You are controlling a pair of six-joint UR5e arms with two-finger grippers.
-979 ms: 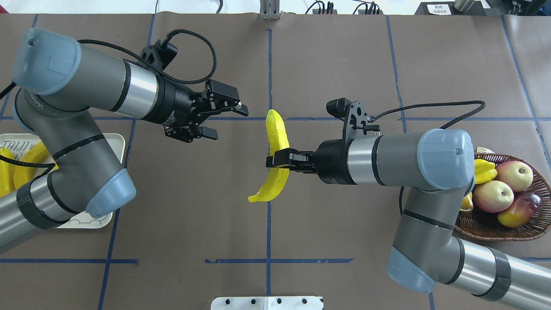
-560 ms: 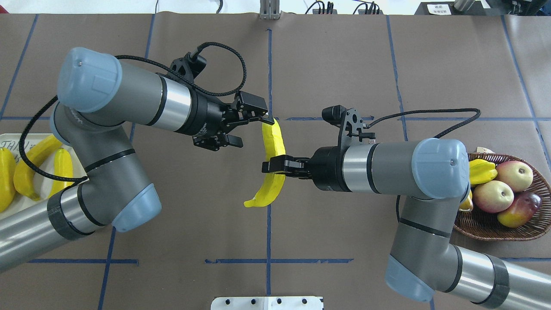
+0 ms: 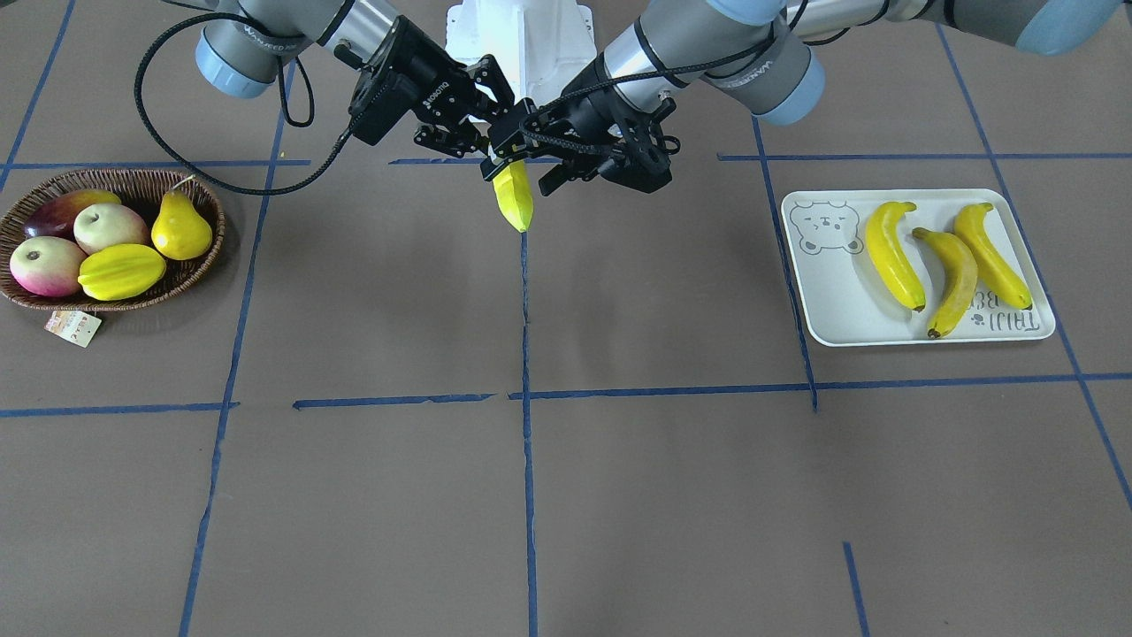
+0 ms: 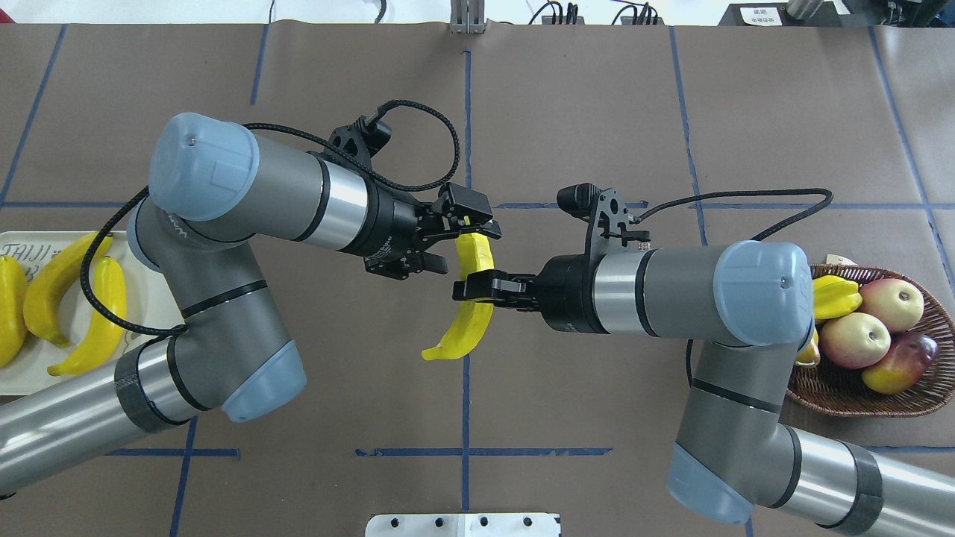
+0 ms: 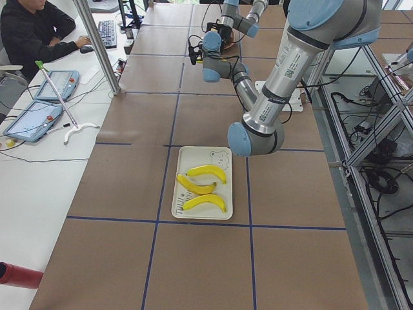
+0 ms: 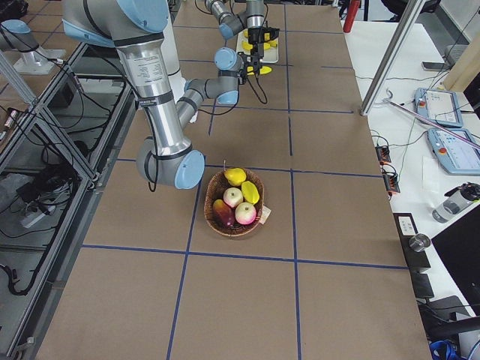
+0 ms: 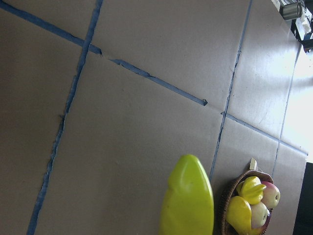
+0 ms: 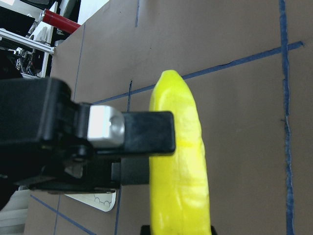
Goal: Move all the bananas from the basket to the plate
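Near the centre, left pincer (image 4: 466,246) hides the banana (image 4: 468,321) tip; grip unclear.

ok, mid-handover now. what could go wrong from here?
1. The left hand is open and straddles only one end of the long curved yellow banana. If the right hand lets go early, the banana could drop to the brown table.
2. The two hands sit very close; closing could knock them together.

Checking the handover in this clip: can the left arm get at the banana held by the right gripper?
Probably yes. The left gripper, open, straddles one free end of the banana, clear of where the right gripper clamps its middle. Nothing stands between them.
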